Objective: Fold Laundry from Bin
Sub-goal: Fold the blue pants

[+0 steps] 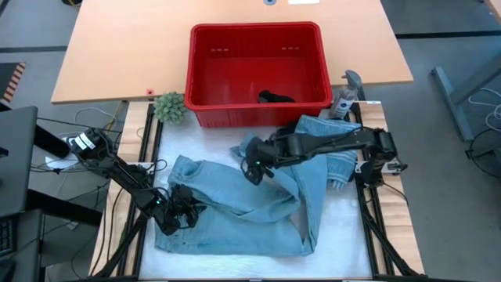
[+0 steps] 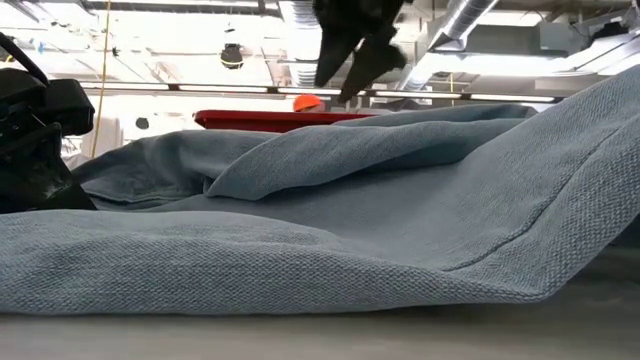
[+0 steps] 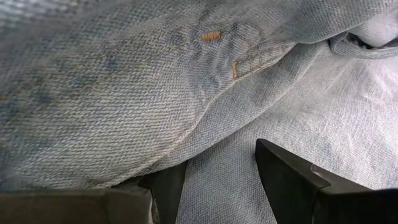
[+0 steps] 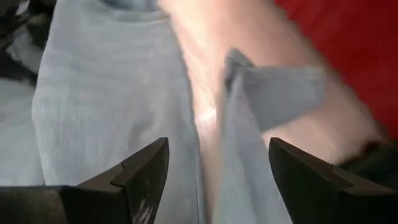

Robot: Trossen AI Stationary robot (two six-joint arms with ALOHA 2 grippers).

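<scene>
Small green plant [image 1: 170, 107] beside wooden table [image 1: 102, 55], grey spray bottle [image 1: 344, 98] near white mat [image 1: 344, 235]

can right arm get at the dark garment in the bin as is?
Probably yes. The right tool is open and empty above the jeans; the dark garment lies uncovered in the open-topped bin just beyond.

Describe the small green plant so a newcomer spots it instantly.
Find the red bin at the table's middle. Just outside its near-left corner, toward the left arm, sits the small green plant: a round spiky ball, the only green thing, clear of the light blue jeans.
</scene>
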